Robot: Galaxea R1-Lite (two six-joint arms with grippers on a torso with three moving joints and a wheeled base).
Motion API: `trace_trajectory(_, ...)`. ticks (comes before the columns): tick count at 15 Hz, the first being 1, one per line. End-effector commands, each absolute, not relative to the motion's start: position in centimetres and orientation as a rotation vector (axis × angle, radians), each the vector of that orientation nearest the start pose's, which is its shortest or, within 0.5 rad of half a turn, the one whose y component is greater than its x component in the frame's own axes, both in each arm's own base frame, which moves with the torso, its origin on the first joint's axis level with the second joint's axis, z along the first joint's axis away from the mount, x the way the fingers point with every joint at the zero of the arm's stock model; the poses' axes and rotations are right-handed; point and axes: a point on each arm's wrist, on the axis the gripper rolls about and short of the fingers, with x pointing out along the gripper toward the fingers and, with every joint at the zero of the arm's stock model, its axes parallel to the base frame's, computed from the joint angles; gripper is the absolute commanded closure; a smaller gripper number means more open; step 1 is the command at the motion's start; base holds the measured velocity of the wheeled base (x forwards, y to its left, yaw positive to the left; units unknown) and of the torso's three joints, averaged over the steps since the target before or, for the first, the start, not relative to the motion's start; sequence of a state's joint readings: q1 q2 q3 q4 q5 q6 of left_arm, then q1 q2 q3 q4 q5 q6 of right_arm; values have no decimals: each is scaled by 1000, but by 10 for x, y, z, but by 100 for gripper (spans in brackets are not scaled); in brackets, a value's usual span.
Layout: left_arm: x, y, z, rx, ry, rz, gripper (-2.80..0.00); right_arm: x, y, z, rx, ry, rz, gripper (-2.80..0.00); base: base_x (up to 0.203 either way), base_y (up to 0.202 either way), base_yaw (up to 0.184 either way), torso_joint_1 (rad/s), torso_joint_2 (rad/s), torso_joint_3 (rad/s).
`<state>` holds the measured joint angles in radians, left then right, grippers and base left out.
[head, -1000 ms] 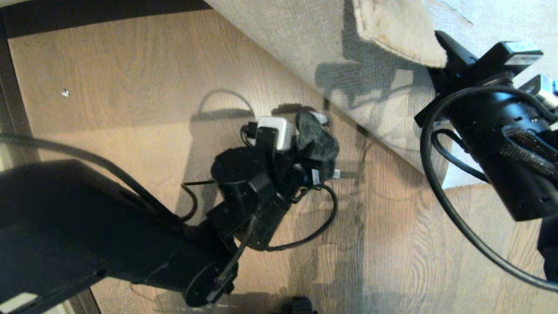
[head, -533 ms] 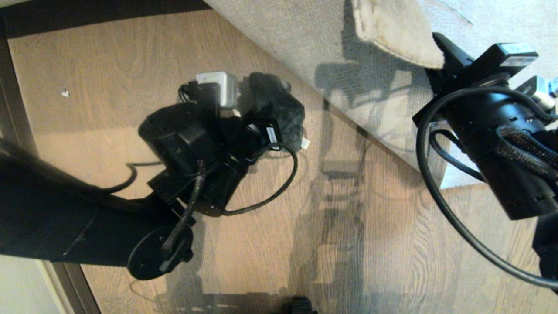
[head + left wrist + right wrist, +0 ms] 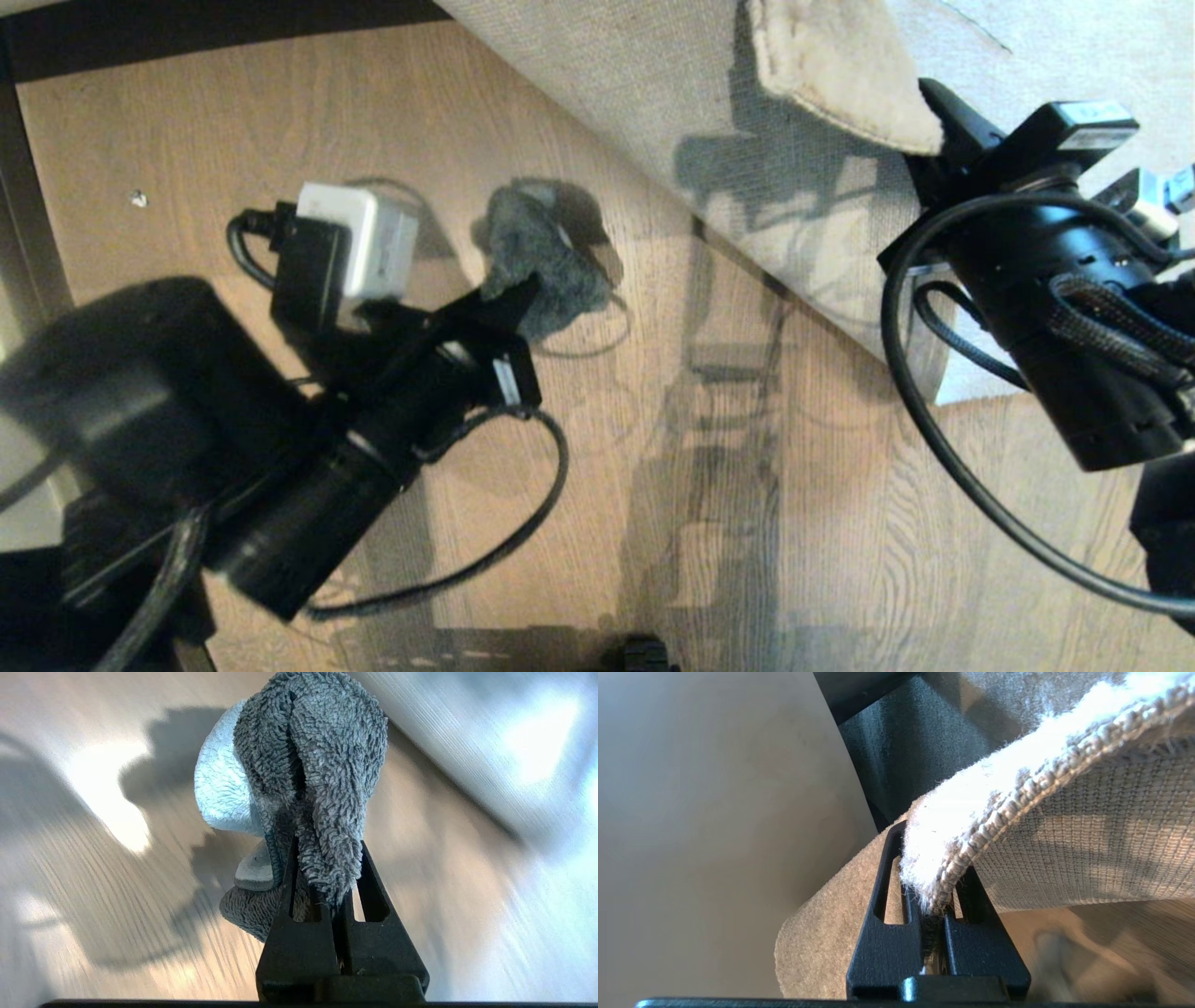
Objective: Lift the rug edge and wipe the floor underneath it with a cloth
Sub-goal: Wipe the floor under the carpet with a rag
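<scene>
1. Rug [image 3: 672, 103] corner is lifted and folded back, woven backing up; its far extent is cut off at the frame top in the head view.
2. Right gripper [image 3: 931, 905] is clamped on the rug edge. Head view shows only the arm body and the pile-side flap [image 3: 840, 75] over the fingers (the pinch itself is hidden there); the right wrist view shows it plainly.
3. Left gripper [image 3: 327, 896] is closed on the cloth [image 3: 317, 765], low over the bare floor [image 3: 233, 112], near the raised rug.
4. Cloth's pale part [image 3: 219, 788] shows clearly in the left wrist view; in the head view the cloth [image 3: 537, 261] reads as a grey lump with a bit of the pale part at its top.
5. Cloth-to-floor contact: cannot tell. Left wrist view is smeared, and the left arm is blurred in the head view.
6. Small white speck [image 3: 139, 198] on the floor, unidentifiable.
</scene>
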<state>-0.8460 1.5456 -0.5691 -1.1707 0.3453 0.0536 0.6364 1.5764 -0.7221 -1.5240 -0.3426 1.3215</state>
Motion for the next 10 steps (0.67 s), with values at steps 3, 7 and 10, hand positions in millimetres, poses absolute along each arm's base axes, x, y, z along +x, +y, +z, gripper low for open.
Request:
trace_trajectory(3,95,-167,177,28,-71,-749,0,206,143,281,1602,-352,674,0,0,0,0,0,0,0)
trace_trajectory(7,79,-193,135,157,82,-877,0,207,143,280,1598,-348,668,0,0,0,0,0,0,0)
trace_trajectory(10,90,-234,118,180,139,-889,0,207,143,280,1596,-350,664,0,0,0,0,0,0,0)
